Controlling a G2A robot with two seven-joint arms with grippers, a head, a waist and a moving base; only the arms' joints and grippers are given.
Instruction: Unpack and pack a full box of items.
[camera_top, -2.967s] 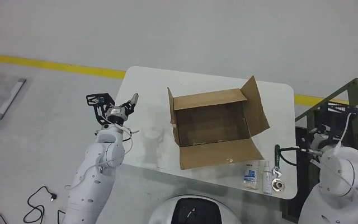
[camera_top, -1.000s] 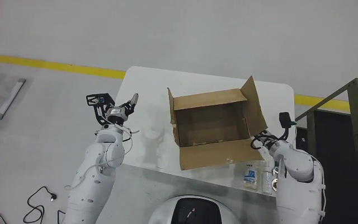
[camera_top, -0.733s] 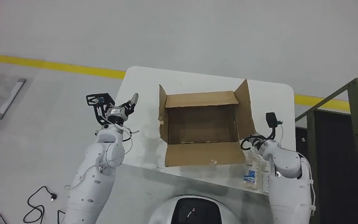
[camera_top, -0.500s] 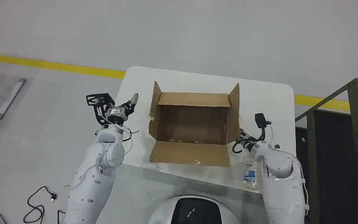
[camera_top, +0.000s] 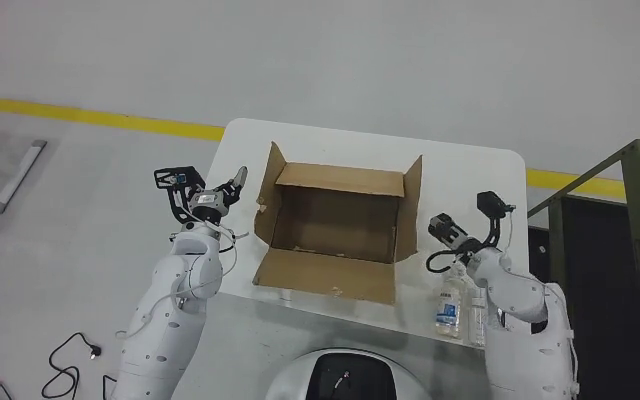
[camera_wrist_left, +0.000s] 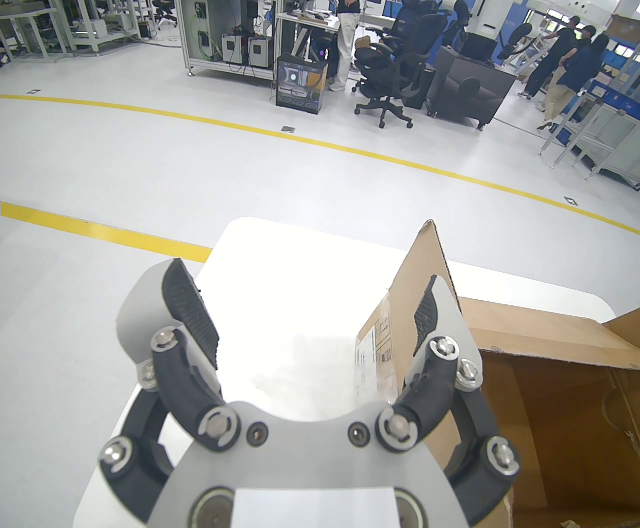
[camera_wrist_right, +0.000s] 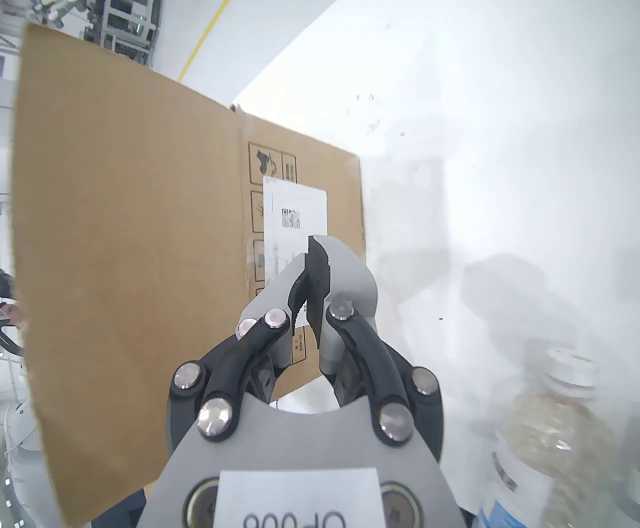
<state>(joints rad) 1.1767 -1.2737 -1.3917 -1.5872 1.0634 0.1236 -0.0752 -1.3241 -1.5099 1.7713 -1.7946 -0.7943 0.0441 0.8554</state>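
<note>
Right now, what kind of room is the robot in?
Probably a robot lab or workshop. It has yellow floor lines, racks of equipment and office chairs beyond the white table holding an open cardboard box.

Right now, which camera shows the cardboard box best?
The top view: the whole cardboard box, flaps spread, inside bare. The left wrist view catches one flap and a corner; the right wrist view, one labelled outer side.
</note>
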